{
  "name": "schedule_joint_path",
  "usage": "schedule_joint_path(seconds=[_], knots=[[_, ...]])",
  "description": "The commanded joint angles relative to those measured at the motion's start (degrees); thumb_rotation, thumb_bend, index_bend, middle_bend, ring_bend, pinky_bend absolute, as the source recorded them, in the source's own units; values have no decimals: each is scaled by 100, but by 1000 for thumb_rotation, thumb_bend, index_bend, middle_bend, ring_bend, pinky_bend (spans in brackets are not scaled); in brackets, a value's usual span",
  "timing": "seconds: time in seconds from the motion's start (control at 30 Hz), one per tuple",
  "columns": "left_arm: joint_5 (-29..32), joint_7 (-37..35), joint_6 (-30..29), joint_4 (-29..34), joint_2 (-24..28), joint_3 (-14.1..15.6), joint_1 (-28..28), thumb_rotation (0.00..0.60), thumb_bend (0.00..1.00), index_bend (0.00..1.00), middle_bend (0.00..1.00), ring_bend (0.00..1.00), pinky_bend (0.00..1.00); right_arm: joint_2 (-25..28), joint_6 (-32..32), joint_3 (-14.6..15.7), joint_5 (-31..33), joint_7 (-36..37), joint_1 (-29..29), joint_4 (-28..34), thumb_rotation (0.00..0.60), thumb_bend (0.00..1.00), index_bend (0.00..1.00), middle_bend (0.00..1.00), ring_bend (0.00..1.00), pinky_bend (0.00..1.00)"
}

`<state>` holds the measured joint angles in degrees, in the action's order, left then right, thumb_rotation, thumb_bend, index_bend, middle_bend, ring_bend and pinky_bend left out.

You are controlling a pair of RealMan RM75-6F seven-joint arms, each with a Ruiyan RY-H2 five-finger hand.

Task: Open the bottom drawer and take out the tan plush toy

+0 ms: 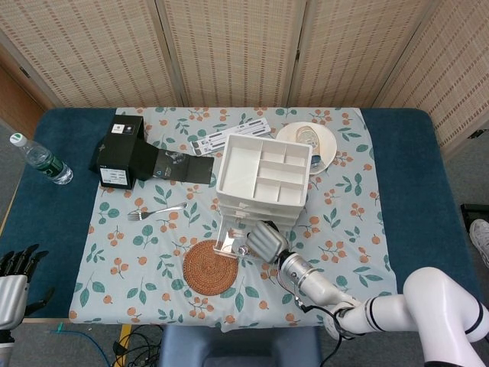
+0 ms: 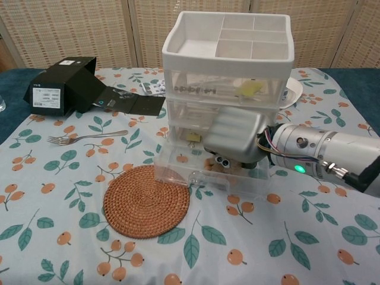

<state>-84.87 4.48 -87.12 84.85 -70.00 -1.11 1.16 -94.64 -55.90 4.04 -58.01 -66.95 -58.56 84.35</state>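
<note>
The white drawer unit (image 1: 263, 180) (image 2: 228, 77) stands mid-table with its clear bottom drawer (image 2: 178, 172) pulled out toward me. Inside it lies the tan plush toy (image 2: 221, 161); only its googly eyes and a bit of fur show. My right hand (image 2: 237, 138) (image 1: 263, 241) reaches into the drawer and lies on top of the toy, fingers curled down out of sight. Whether they grip the toy is hidden. My left hand (image 1: 11, 287) hangs off the table's near left corner, fingers apart, holding nothing.
A round woven coaster (image 2: 146, 200) lies just left of the open drawer. Farther left are a fork (image 2: 83, 138) and an opened black box (image 2: 59, 92). A plate (image 1: 307, 141) sits behind the unit, and a water bottle (image 1: 40, 159) lies at the far left.
</note>
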Motion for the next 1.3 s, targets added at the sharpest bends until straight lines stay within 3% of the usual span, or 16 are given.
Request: schedule_joint_path(seconds=[0.03,0.83,1.3], knots=[[-1,2,0,-3,0,0,-1,600,248,206,144,145,103,-7,-8,-10,-38,20,24,-20,600,381,500,857,1000,1000],[-54,95,-2,104,41,-30,43,600,248,206,144,145,103,331,-448,-168,-1224,534,305,269,600,435,590,880,1000,1000],[-110,198,29,212,78,-60,124,600,248,205,144,145,103,1348,-1250,-131,-2090,921,889,1366,600,437,590,882,1000,1000]])
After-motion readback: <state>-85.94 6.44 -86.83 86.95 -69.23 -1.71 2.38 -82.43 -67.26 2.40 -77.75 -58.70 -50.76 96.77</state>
